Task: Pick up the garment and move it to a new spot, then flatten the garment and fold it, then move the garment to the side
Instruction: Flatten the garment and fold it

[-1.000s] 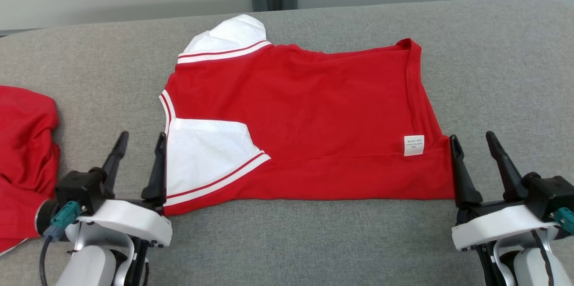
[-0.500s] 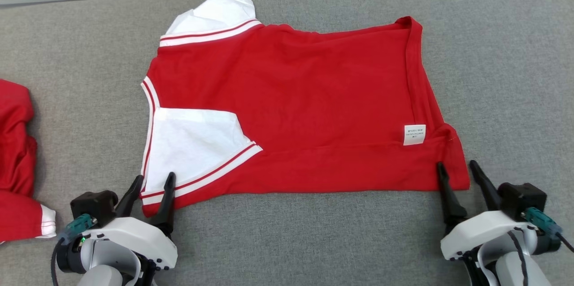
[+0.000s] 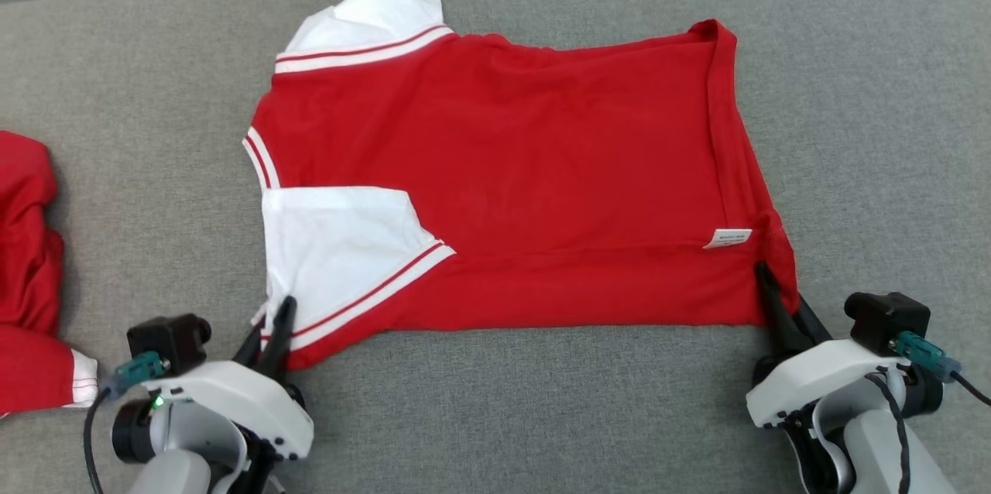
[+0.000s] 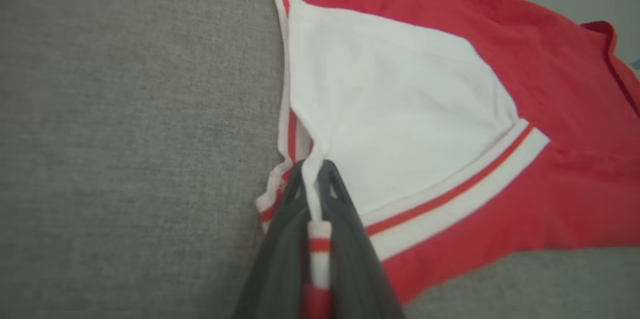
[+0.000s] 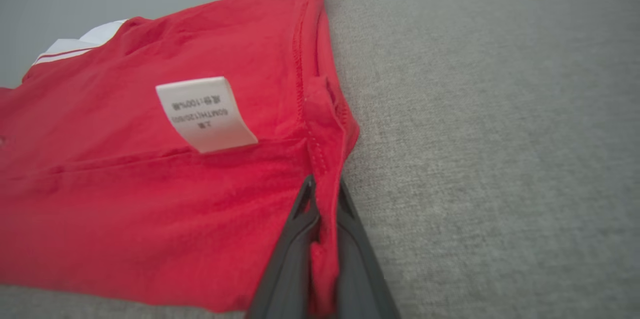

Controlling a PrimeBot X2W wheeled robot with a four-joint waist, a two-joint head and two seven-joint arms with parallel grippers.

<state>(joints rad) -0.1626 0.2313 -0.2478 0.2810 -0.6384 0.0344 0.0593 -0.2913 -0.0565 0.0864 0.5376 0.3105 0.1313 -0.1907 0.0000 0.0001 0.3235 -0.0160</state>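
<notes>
Matt red-and-white knit cloth garment (image 3: 503, 176) lies on rough grey woven tabletop (image 3: 867, 91).

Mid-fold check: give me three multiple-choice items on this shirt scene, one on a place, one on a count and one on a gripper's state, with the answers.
1. Where does the left gripper grip the red shirt?
A. the striped cuff of the near sleeve
B. the neckline
C. the care label

2. How many white sleeves show in the head view?
A. one
B. two
C. three

3. What is the right gripper doing?
A. hanging open, clear of the shirt
B. shut on nothing
C. shut on the shirt's hem corner

Answers:
1 A, the striped cuff runs between its fingers.
2 B, the near sleeve and the far sleeve are both white.
3 C, red cloth is pinched between its closed fingers.
</notes>
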